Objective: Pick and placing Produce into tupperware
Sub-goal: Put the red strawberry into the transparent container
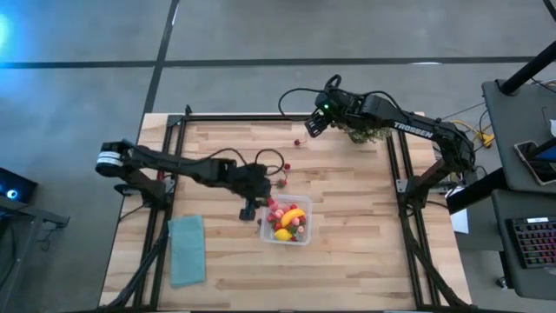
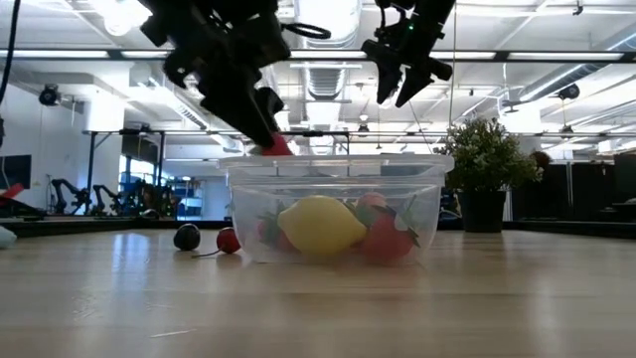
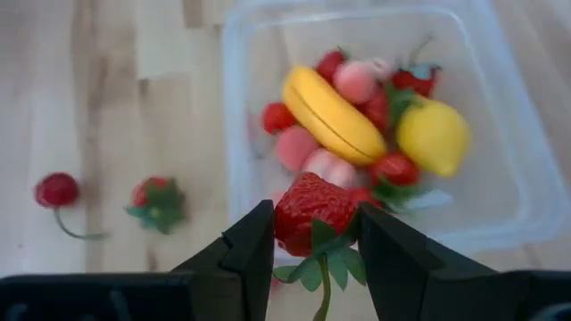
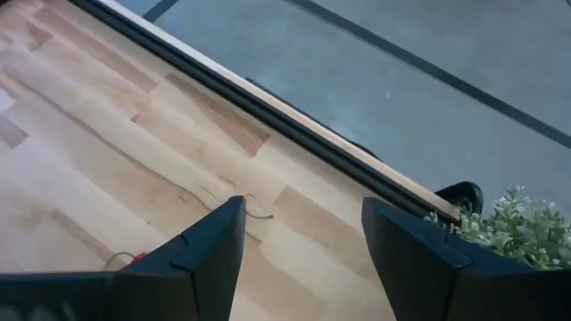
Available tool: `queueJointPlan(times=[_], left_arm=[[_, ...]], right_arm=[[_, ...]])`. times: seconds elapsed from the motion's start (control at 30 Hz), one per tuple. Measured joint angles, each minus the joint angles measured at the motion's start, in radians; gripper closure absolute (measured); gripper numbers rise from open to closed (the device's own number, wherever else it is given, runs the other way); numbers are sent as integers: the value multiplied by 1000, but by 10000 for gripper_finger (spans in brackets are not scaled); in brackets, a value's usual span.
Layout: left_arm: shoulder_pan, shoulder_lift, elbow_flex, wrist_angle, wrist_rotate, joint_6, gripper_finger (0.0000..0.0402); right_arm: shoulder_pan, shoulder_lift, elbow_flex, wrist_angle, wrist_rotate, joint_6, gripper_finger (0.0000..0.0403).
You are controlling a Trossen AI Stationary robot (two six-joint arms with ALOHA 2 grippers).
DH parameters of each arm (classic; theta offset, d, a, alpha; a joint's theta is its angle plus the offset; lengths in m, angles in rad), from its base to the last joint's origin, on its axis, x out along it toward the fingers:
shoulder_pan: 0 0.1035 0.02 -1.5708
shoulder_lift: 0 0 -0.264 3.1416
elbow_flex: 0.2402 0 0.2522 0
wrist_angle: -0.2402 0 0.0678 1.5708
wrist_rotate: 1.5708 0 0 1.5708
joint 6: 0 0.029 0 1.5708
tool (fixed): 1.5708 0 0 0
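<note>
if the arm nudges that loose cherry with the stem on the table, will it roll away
Probably a little: the cherry looks round and small, so likely light. Its curved stem rests on the table and may drag, making it pivot rather than roll straight.

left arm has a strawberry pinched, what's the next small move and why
Probably nudge the left end effector further over the clear plastic tupperware, then open. The red toy strawberry it grips hangs at the container's near rim, not clearly over the inside.
</note>
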Motion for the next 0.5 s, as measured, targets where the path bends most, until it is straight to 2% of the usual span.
queueJointPlan(times=[0.17,0.23,0.4,0.5], left_arm=[[-59,-5,-7,23,-19,-76,278],[-68,6,-8,85,-22,-119,278],[-69,70,-17,134,-40,-215,278],[-72,101,-9,157,-86,-290,267]], right_arm=[[0,0,-1,0,0,0,183],[0,0,-1,0,-1,-16,183],[0,0,-2,0,-1,-92,183],[0,0,-2,-7,-2,-123,183]])
